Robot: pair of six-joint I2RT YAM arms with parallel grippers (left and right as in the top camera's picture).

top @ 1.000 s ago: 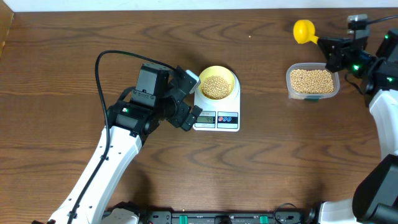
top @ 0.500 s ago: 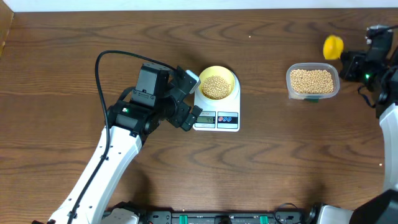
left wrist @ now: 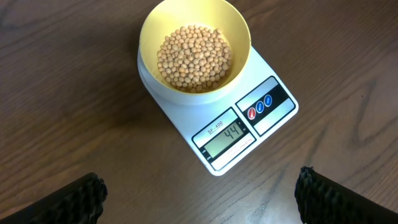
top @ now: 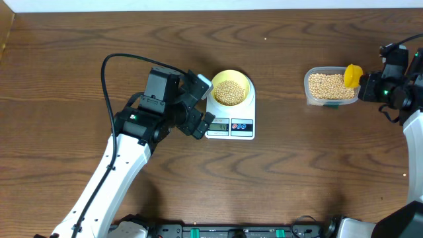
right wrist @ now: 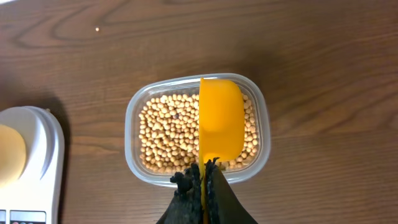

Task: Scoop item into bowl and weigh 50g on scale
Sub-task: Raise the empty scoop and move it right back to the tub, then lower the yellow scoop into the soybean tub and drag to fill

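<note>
The pale yellow bowl (top: 230,88) (left wrist: 194,48) holds a heap of tan beans (left wrist: 194,57) and stands on the white scale (top: 230,119) (left wrist: 242,127), whose display reads 44. My left gripper (top: 201,111) (left wrist: 200,199) hovers open at the scale's left, with only bare wood between its fingers. My right gripper (top: 365,84) (right wrist: 204,171) is shut on the handle of a yellow scoop (top: 352,74) (right wrist: 221,118). The scoop hangs over the right side of a clear container (top: 332,86) (right wrist: 138,163) full of beans (right wrist: 168,134).
The scale's right edge shows in the right wrist view (right wrist: 28,162). Dark wood tabletop (top: 297,172) lies all around, with a black cable (top: 115,63) looping over the left arm. The container sits near the table's right side.
My right arm has swung the scoop from the far back, to the container's right, then down over the container. The left arm, bowl and scale have not moved.
</note>
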